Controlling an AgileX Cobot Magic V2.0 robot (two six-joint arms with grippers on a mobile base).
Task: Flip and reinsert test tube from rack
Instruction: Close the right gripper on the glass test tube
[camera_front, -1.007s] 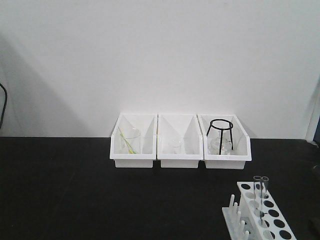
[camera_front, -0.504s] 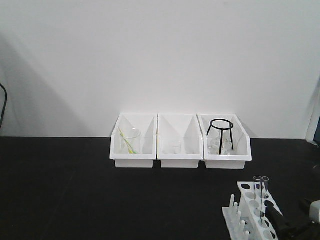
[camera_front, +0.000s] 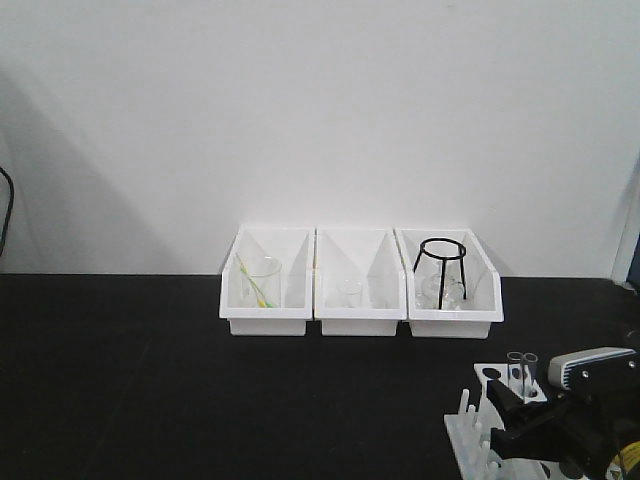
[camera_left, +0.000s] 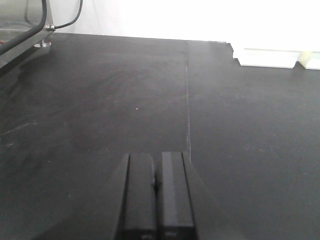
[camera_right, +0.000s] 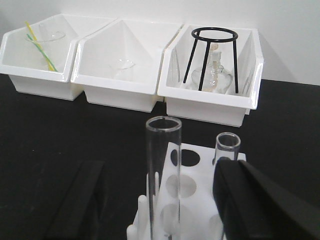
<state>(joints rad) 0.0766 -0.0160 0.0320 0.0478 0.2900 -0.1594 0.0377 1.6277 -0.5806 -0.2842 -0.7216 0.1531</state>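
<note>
The white rack (camera_front: 487, 376) stands at the table's front right, pegs (camera_front: 466, 418) on its left side. Two clear test tubes (camera_front: 514, 368) stand upright in it. My right gripper (camera_front: 516, 412) hangs over the rack, open, just in front of the tubes. In the right wrist view the tall tube (camera_right: 163, 170) stands between the open fingers (camera_right: 252, 200), touching neither. A shorter tube (camera_right: 227, 146) stands by the right finger, above the rack plate (camera_right: 192, 192). My left gripper (camera_left: 157, 192) is shut and empty over bare black table.
Three white open-front bins stand at the back by the wall: the left one (camera_front: 262, 315) holds a beaker and yellow-green sticks, the middle one (camera_front: 360, 318) a small glass, the right one (camera_front: 455, 320) a black tripod ring and a flask. Black table (camera_front: 130, 380).
My right arm has come into the front view from the lower right and moved over the rack, up to the two tubes. Tubes and rack have not moved.
</note>
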